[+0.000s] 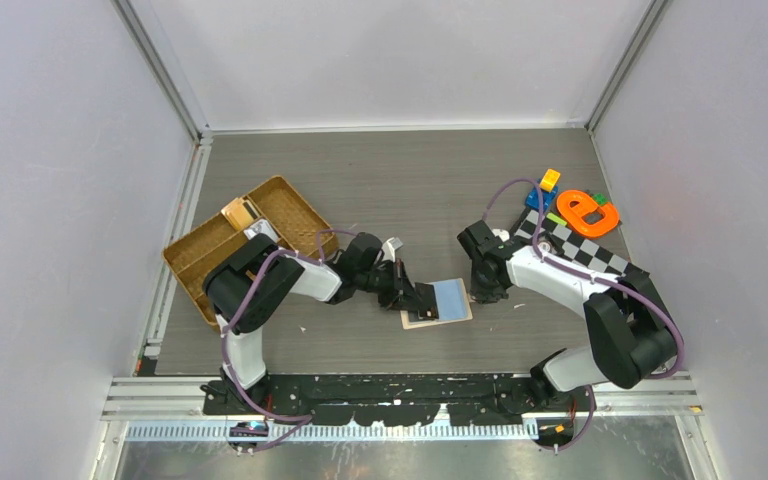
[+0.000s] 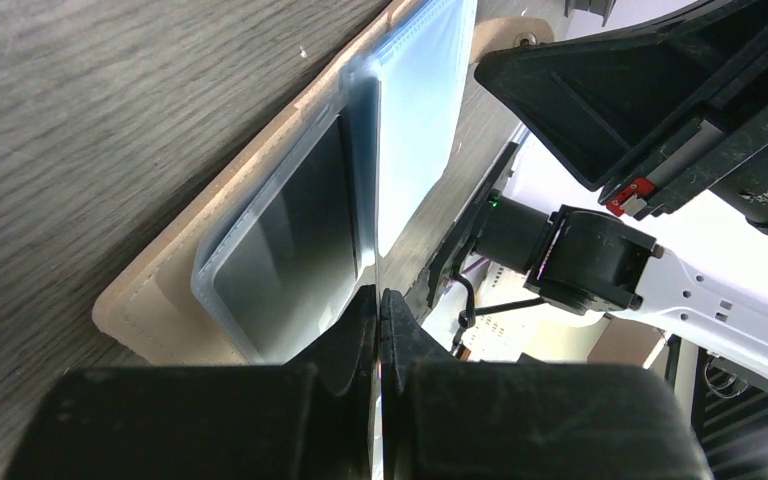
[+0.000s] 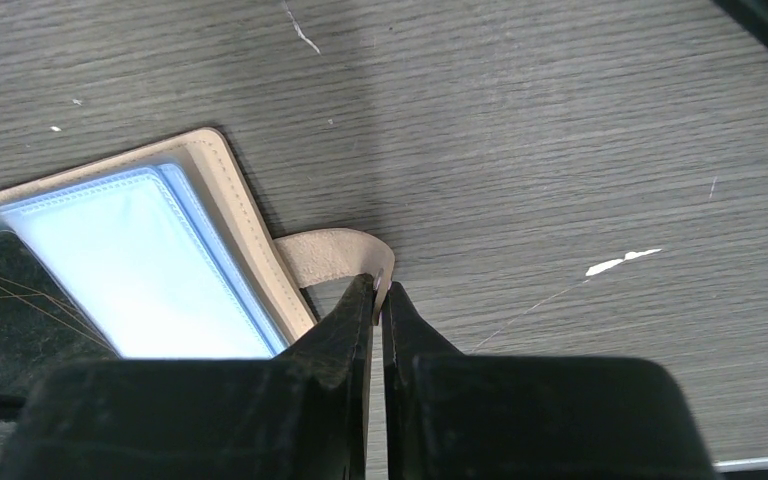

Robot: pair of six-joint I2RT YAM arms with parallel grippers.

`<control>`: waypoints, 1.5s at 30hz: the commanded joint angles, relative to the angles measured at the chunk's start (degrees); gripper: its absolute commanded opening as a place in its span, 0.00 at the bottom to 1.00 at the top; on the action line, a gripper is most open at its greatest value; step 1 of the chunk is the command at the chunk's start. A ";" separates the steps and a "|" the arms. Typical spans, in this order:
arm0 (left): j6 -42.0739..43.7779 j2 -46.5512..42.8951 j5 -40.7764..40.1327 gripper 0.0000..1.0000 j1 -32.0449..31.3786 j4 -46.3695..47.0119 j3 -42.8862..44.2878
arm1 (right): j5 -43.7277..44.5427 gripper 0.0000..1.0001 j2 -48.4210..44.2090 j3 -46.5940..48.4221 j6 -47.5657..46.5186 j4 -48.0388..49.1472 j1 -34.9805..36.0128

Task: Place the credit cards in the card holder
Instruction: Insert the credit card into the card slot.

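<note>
Peach-beige card holder [image 1: 438,305] on a grey wood-grain desk [image 1: 410,180].
Its inner pockets are pale blue; the wicker tray [image 1: 295,203] is tan-brown; the board [image 1: 572,242] has black-and-white checks.

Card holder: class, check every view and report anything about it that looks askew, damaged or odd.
The card holder lies open, slightly skewed; the right gripper pinches its snap tab, the shut left gripper meets a clear sleeve at its edge. No damage shows.

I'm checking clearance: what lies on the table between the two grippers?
The open card holder, seen in the top view between the left gripper and the right gripper.
</note>
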 commanded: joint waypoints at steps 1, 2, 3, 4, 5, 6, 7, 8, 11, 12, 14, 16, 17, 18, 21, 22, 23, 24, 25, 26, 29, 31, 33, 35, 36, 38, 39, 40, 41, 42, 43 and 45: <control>-0.47 0.32 1.20 0.00 0.33 3.66 -0.40 | 1.44 0.01 0.47 0.99 1.05 0.29 0.06; -0.55 0.51 1.22 0.00 0.33 3.72 -0.46 | 1.44 0.01 0.49 0.92 1.11 0.23 0.08; -0.61 0.64 1.22 0.00 0.29 3.89 -0.53 | 1.46 0.01 0.53 0.91 1.08 0.23 0.08; -0.80 0.77 1.23 0.00 0.33 4.24 -0.66 | 1.44 0.01 0.51 0.92 1.11 0.19 0.04; -0.89 0.94 1.25 0.00 0.31 4.56 -0.76 | 1.48 0.01 0.49 0.95 1.14 0.18 0.01; -0.99 1.09 1.30 0.00 0.33 4.80 -0.88 | 1.45 0.01 0.49 0.96 1.13 0.20 0.07; -1.07 1.18 1.31 0.00 0.33 4.90 -0.89 | 1.44 0.01 0.47 0.92 1.06 0.21 0.08; -1.01 1.23 1.27 0.00 0.33 4.99 -0.94 | 1.45 0.01 0.51 0.92 1.10 0.21 0.06; -1.03 1.32 1.27 0.00 0.33 4.90 -1.23 | 1.52 0.01 0.55 1.02 1.08 0.09 0.08; -1.04 1.39 1.21 0.00 0.33 4.92 -1.32 | 1.57 0.01 0.63 0.99 1.08 0.09 0.08; -1.15 1.54 1.19 0.00 0.33 5.11 -1.42 | 1.64 0.01 0.60 1.01 1.10 0.09 0.08; -1.28 1.67 1.27 0.00 0.33 5.60 -1.51 | 1.53 0.01 0.72 1.06 1.10 0.09 0.04; -1.31 1.68 1.31 0.00 0.29 5.68 -1.47 | 1.53 0.01 0.77 1.03 1.11 0.10 0.08; -1.33 1.68 1.38 0.00 0.32 5.77 -1.44 | 1.54 0.00 0.81 1.07 1.10 0.09 0.02; -1.23 1.51 2.03 0.00 0.29 6.20 -1.42 | 1.53 0.00 0.97 1.09 1.10 0.09 0.08; -1.19 1.28 2.22 0.00 0.25 6.23 -1.43 | 1.53 0.00 0.99 1.16 1.06 0.09 0.08; -1.17 1.10 2.26 0.00 0.31 6.23 -1.42 | 1.54 0.01 1.07 1.20 1.10 0.09 0.08; -1.02 0.98 2.27 0.00 0.32 6.24 -1.39 | 1.53 0.00 1.08 1.23 1.10 0.05 0.06; -0.98 1.02 2.31 0.00 0.29 6.17 -1.35 | 1.54 0.00 1.08 1.17 1.11 0.01 0.08; -0.86 1.17 2.36 0.00 0.33 6.13 -1.34 | 1.53 0.00 1.08 1.22 1.10 0.01 0.08; -0.82 1.94 2.61 0.00 0.33 6.58 -1.37 | 1.61 0.00 0.87 1.20 1.04 -0.13 0.04; -1.02 2.20 2.85 0.00 0.33 7.24 -1.60 | 1.61 0.00 0.74 1.25 1.08 -0.25 0.05; -1.01 2.16 2.81 0.00 0.31 7.21 -1.65 | 1.70 0.00 0.58 1.15 1.18 -0.34 0.06; -0.84 2.29 2.72 0.00 0.33 7.20 -1.69 | 1.79 0.01 0.47 1.13 1.17 -0.34 0.07; -0.87 2.41 2.60 0.00 0.33 7.25 -1.74 | 1.81 0.01 0.47 1.17 1.15 -0.35 0.08; -0.97 2.85 2.63 0.00 0.33 7.80 -1.83 | 1.70 0.00 0.48 1.15 1.12 -0.34 0.13; -1.14 2.98 2.62 0.00 0.33 8.05 -1.90 | 1.71 0.00 0.47 1.14 1.16 -0.35 0.09; -1.22 3.14 2.63 0.00 0.33 8.40 -1.86 | 1.70 0.00 0.47 1.10 1.18 -0.35 0.07; -1.21 3.24 2.62 0.00 0.33 8.55 -1.83 | 1.70 0.01 0.47 1.08 1.19 -0.37 0.06; -1.13 3.37 2.59 0.00 0.33 8.59 -1.74 | 1.70 0.00 0.47 1.08 1.19 -0.43 0.06; -1.09 3.49 2.55 0.00 0.33 8.59 -1.61 | 1.70 0.00 0.47 1.14 1.23 -0.39 0.06; -1.20 3.88 2.45 0.00 0.38 8.69 -1.53 | 1.66 0.01 0.55 1.20 1.26 -0.41 0.08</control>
